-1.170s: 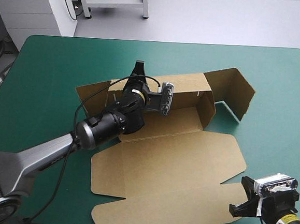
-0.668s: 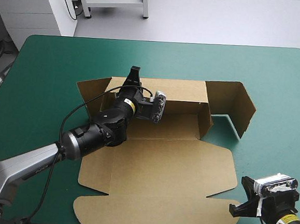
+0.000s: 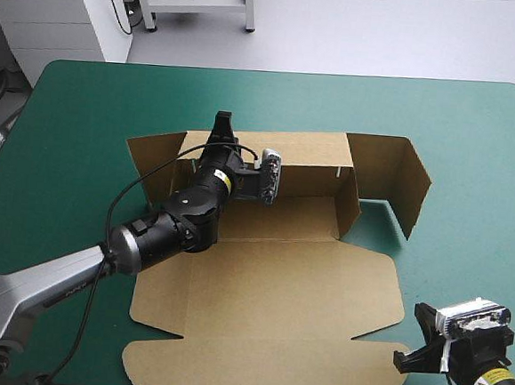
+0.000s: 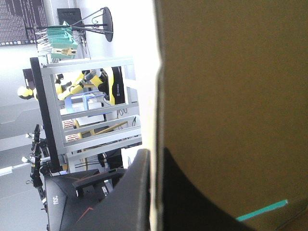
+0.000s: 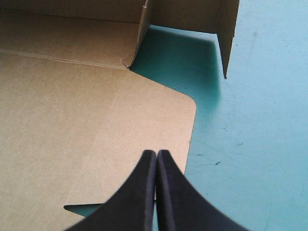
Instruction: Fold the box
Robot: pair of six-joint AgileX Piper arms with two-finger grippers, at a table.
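Note:
The brown box (image 3: 268,283) lies at mid-table with its lid flat toward the front edge. Its back wall (image 3: 305,156) and right side flap (image 3: 401,181) stand raised. My left gripper (image 3: 221,125) is shut on the top edge of the back wall near its left end. In the left wrist view the board (image 4: 231,96) runs between the black fingers (image 4: 137,192) of the left gripper (image 4: 155,161). My right gripper (image 3: 410,347) hovers shut near the front right corner, its tip (image 5: 156,156) above the lid's right edge (image 5: 72,120).
The box's left flap (image 3: 153,158) stands tilted outward beside the left arm. The lid's front flap reaches the table's front edge. Teal-green cover (image 3: 476,138) shows to the right of the raised flap (image 5: 226,29) and beyond the box.
The left gripper has moved left, holding the back wall. The whole box has turned and slid left and toward the front edge. The right gripper has stayed still.

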